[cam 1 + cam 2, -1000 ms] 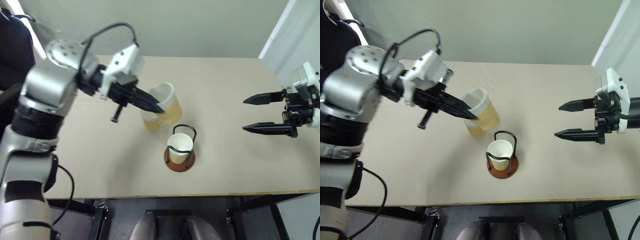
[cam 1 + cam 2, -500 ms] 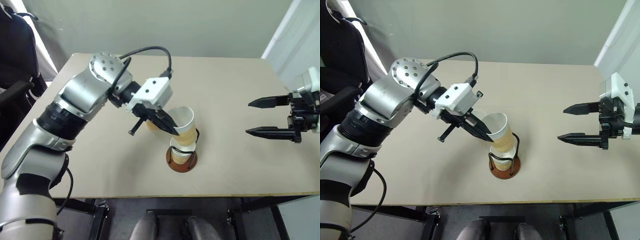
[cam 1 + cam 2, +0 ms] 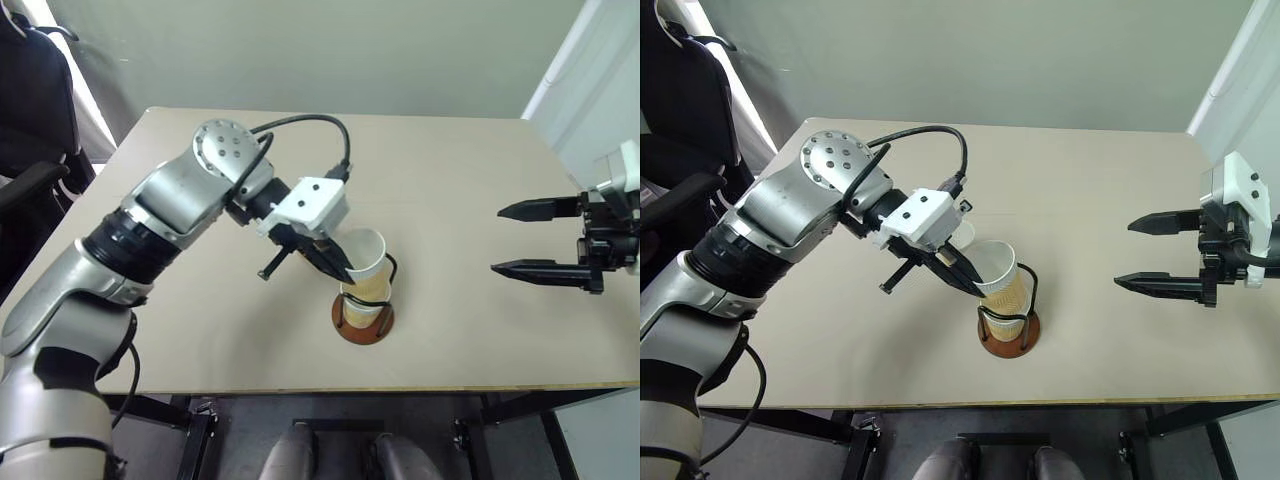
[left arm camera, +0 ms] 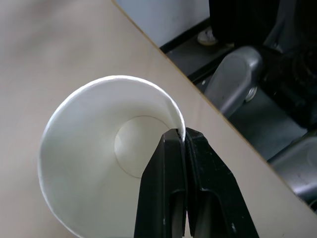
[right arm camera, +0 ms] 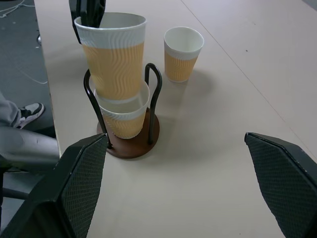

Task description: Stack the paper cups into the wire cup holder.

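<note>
near the front edge of the table (image 3: 200,350), about midway along it, stands the wire cup holder (image 5: 130,141), its round reddish-brown base flat on the tabletop and its black wire loops rising around a first cup (image 5: 124,116) that already sits inside it. a second cup (image 5: 113,54) is partly nested into that one, its lower end just inside the first cup's mouth and most of its body above the wire loops, leaning a little rather than sitting straight. the left gripper (image 4: 181,141) has its two black fingers pinched tight on the rim of this second cup, one finger inside the wall and one outside. just behind the holder, toward the middle of the table, a third cup (image 5: 182,53) stands upright and free, close to the holder but not touching it. well off toward the right edge, the right gripper (image 3: 520,240) hovers above the table with its fingers spread wide and nothing between them. as a judgement: one cup is placed, the second looks to be midway through seating and would need pressing down and releasing, and the third is untouched, so roughly half the job remains. the tilt of the second cup could make it jam or tip the light holder if it is pushed down off-centre.
</note>
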Controlling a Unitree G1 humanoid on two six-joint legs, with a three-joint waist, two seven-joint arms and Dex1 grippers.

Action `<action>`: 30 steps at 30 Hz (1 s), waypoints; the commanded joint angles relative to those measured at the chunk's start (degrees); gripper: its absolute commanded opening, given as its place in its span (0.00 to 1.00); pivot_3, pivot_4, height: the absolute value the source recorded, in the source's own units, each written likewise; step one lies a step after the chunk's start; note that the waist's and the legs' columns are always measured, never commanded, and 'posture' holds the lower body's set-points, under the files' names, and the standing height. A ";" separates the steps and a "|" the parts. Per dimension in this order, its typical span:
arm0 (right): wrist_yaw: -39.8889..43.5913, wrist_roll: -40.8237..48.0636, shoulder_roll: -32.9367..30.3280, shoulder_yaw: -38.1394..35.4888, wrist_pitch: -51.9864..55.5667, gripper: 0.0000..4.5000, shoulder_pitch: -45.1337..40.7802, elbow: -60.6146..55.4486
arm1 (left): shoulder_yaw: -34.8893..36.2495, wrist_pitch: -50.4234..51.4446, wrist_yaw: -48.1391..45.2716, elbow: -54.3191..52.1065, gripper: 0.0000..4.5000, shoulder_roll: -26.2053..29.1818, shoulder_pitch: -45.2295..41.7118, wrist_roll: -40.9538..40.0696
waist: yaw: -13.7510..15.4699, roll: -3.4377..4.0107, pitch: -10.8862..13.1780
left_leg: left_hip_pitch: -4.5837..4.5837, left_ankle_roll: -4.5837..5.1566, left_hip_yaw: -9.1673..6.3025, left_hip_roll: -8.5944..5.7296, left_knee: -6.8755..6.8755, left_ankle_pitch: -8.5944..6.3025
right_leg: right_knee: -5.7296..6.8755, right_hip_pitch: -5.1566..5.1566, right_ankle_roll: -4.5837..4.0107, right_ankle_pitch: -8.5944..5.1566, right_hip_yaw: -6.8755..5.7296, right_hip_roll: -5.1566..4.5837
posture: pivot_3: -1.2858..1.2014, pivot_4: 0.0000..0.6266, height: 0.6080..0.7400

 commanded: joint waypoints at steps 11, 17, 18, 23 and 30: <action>-0.64 0.62 -1.35 -1.77 -1.36 1.00 -0.30 -0.25 | 7.14 -2.76 -1.61 2.67 0.89 -5.78 0.04 2.48 | 0.24 0.00 0.00 | -0.05 0.04 0.00 -0.02 0.03 -0.04 | -0.03 0.00 0.04 0.00 0.00 0.00 | 0.52 0.24 1.00; -0.37 0.33 -1.25 -0.64 -2.37 1.00 -0.99 0.44 | 20.65 4.73 4.42 13.04 0.99 -5.95 -2.42 2.58 | 0.09 0.01 0.00 | -0.05 0.05 0.02 -0.02 0.08 -0.04 | -0.01 -0.01 0.08 0.03 0.01 0.00 | 0.52 0.24 1.00; -0.37 0.28 -1.21 -0.51 -2.49 1.00 -1.00 0.47 | 21.55 4.25 4.46 15.24 0.99 -4.68 -1.89 4.40 | -0.15 0.02 0.00 | -0.03 0.04 0.02 -0.01 0.05 -0.04 | 0.00 -0.01 0.08 0.03 0.01 0.00 | 0.52 0.24 1.00; 0.01 -0.15 -1.06 0.56 -3.42 1.00 -1.20 1.14 | 20.34 -5.42 2.99 26.52 0.99 -0.73 3.43 16.10 | -0.53 0.29 -0.08 | 0.11 0.04 0.02 -0.01 -0.09 -0.04 | -0.01 0.00 0.11 0.01 0.08 0.00 | 0.52 0.24 1.00; -0.11 -0.67 -0.22 2.50 -4.68 1.00 -2.08 1.71 | 21.64 -10.28 2.42 36.01 0.99 -6.79 5.26 20.99 | 1.13 0.20 -0.02 | -0.30 0.27 -0.03 -0.12 0.27 -0.12 | -0.05 -0.19 0.23 0.12 0.07 -0.08 | 0.52 0.24 1.00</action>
